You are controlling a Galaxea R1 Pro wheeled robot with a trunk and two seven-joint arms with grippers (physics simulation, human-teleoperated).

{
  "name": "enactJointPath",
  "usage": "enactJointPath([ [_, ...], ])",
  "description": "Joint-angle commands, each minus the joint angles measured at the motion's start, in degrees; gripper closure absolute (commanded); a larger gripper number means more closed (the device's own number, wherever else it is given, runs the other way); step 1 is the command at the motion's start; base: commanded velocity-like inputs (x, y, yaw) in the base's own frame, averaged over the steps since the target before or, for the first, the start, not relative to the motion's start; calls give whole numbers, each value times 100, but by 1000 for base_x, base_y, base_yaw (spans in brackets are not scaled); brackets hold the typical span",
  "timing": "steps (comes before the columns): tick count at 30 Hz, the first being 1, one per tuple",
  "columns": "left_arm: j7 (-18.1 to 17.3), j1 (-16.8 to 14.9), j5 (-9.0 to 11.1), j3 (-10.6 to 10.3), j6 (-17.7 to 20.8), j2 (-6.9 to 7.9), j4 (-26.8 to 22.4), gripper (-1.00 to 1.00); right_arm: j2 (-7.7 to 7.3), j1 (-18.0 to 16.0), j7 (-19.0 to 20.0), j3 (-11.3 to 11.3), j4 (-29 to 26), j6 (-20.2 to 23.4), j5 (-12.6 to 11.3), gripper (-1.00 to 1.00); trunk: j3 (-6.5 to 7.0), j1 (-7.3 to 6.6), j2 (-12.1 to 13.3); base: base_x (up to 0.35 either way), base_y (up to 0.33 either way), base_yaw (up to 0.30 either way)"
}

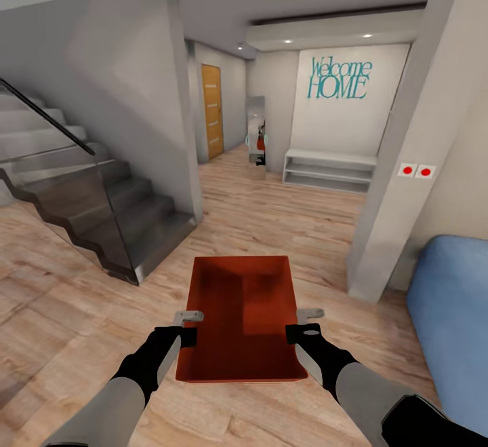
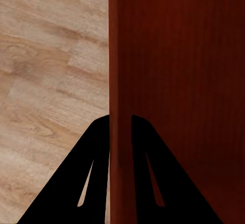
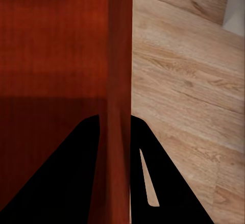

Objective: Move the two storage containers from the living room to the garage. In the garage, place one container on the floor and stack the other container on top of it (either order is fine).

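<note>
Closest to the camera are the two arms, both reaching out to one storage container [image 1: 240, 318], held level out in front over the light wood floor [image 1: 285, 216] of the living room. The left gripper [image 1: 181, 328] is pinched onto the container's left wall and the right gripper [image 1: 303, 327] onto its right wall; in the wrist views each wall sits right between the two dark fingers [image 2: 92, 183], so both are clamped on the rim. The container looks empty. My worry is that it's only a thin-wall pinch on each side, so if the arms drift apart or the base jerks, the bin could tilt or slip out. Room-wise: left of the container there's the staircase [image 1: 102, 209] with its glass edge, right of it a white pillar [image 1: 400, 162] and the blue sofa [image 1: 451, 311], fairly near. Straight beyond the container the floor runs open toward the orange-brown door [image 1: 211, 111] and the white bench [image 1: 330, 170] under the Welcome Home wall. That middle lane looks like the clear way out.
</note>
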Motion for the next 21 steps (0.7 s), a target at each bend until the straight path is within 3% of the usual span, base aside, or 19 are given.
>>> enactJointPath([
  [1,53,-5,-193,26,-347,-8,-18,100,1,-2,-34,78,2,36,-156,100,-13,7,-13,322,0,0],
  [21,53,-5,-187,26,-343,-8,-15,100,-1,-2,-34,78,2,35,-156,100,-13,7,-13,322,0,0],
])
